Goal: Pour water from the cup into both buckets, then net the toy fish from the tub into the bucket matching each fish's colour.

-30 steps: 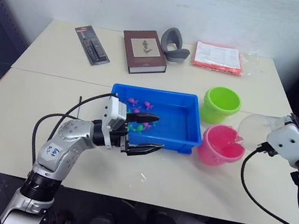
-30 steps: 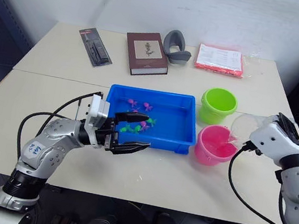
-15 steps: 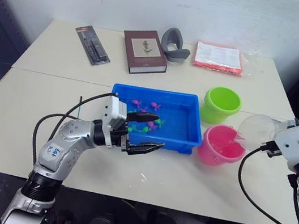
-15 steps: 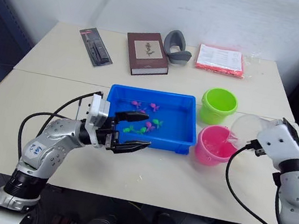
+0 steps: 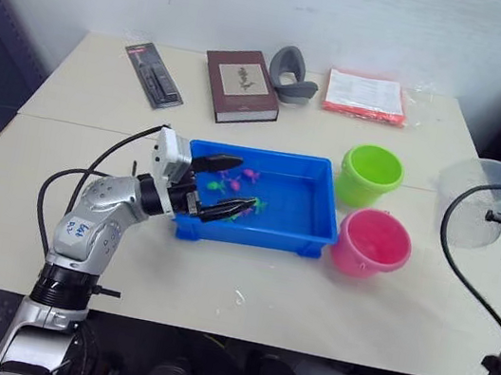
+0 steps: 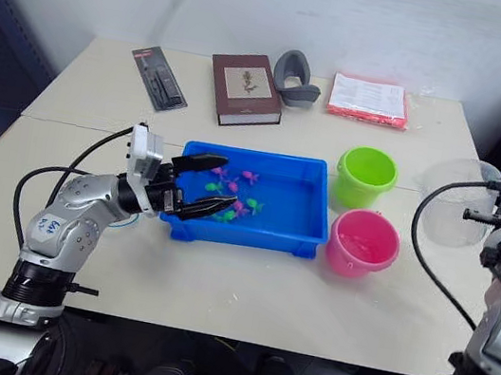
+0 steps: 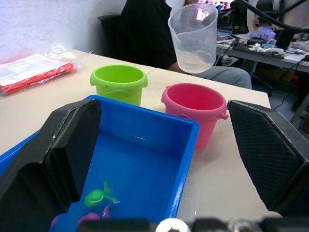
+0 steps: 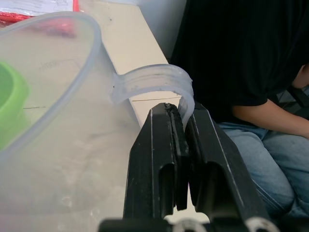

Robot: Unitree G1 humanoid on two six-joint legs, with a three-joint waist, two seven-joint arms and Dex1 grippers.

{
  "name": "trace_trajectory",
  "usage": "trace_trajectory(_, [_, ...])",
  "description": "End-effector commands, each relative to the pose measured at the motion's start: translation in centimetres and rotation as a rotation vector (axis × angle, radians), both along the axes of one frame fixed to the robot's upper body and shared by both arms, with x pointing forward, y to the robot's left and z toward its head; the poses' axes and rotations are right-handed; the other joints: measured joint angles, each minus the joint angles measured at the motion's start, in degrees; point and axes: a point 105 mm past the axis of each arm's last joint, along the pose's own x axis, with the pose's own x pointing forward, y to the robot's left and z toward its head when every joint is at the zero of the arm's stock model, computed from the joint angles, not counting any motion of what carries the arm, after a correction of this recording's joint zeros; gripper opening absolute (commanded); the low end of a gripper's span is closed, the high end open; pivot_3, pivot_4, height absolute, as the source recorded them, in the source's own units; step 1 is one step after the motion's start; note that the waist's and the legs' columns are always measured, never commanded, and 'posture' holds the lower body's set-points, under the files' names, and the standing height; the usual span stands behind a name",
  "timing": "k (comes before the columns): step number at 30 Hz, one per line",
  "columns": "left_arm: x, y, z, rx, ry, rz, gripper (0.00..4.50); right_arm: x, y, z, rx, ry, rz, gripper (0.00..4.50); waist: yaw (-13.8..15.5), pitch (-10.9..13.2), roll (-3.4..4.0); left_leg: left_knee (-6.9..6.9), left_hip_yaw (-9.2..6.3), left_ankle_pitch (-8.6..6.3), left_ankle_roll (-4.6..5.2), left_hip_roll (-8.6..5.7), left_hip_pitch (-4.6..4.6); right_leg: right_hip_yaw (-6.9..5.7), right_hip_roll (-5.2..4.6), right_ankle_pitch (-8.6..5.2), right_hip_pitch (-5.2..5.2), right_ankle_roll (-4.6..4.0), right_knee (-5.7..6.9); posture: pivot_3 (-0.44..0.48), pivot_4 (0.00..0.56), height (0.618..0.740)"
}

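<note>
Pouring step: my right gripper pinched the cup handle, held upright right of the buckets. Left gripper gaped empty over the tub. Next: the green pour.

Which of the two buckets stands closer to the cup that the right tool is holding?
The pink bucket. It stands nearer the table's front edge than the green bucket and closer to the cup held up at the right.
</note>
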Motion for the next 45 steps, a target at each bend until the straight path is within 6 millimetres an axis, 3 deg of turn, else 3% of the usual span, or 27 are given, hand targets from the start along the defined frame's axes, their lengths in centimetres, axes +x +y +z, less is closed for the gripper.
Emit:
trace_trajectory(1, [0.1, -0.4, 1.1, -0.016, -0.055, -0.001, 4.50, 1.5, -0.1, 1.8, -0.042, -0.038, -0.001, 0.06, 0.0, 0.0, 0.00, 0.00, 0.02, 0.00, 0.01, -0.02, 0.00, 0.00, -0.01, 0.00, 0.00, 0.00, 0.00, 0.000, 0.150, 0.740])
trace_trajectory(9, [0.1, -0.8, 1.0, -0.021, -0.064, 0.014, 4.50, 5.8, 0.7, 1.3, -0.158, -0.004, 0.028, 0.06, -0.1, 0.0, 0.00, 0.00, 0.05, 0.02, 0.03, -0.03, -0.01, 0.00, -0.02, 0.03, 0.00, 0.04, -0.02, 0.000, 0.150, 0.740])
trace_trajectory(15, [0.1, -0.8, 1.0, -0.020, -0.072, 0.034, 4.50, 7.4, 1.4, 2.1, -0.367, -0.017, 0.018, 0.06, -0.1, 0.0, 0.00, 0.00, 0.06, 0.02, 0.03, -0.03, -0.02, 0.01, -0.03, 0.03, 0.00, 0.05, -0.02, 0.000, 0.150, 0.740])
trace_trajectory(34, [-0.1, -1.0, 0.8, -0.019, -0.079, 0.050, 4.50, 9.7, 6.1, 4.1, -1.071, -0.074, 0.033, 0.06, -0.3, 0.0, 0.00, 0.00, 0.07, 0.07, -0.07, -0.02, -0.02, 0.00, -0.03, 0.03, -0.01, 0.04, -0.05, 0.000, 0.150, 0.740])
trace_trajectory(45, [-0.3, -1.2, 0.9, -0.020, -0.085, 0.046, 4.50, 9.9, 7.2, 4.4, -1.251, -0.107, 0.041, 0.06, -0.2, 0.0, -0.01, 0.00, 0.07, 0.08, -0.09, -0.01, -0.02, -0.01, -0.02, 0.03, -0.01, 0.05, -0.07, 0.000, 0.150, 0.740])
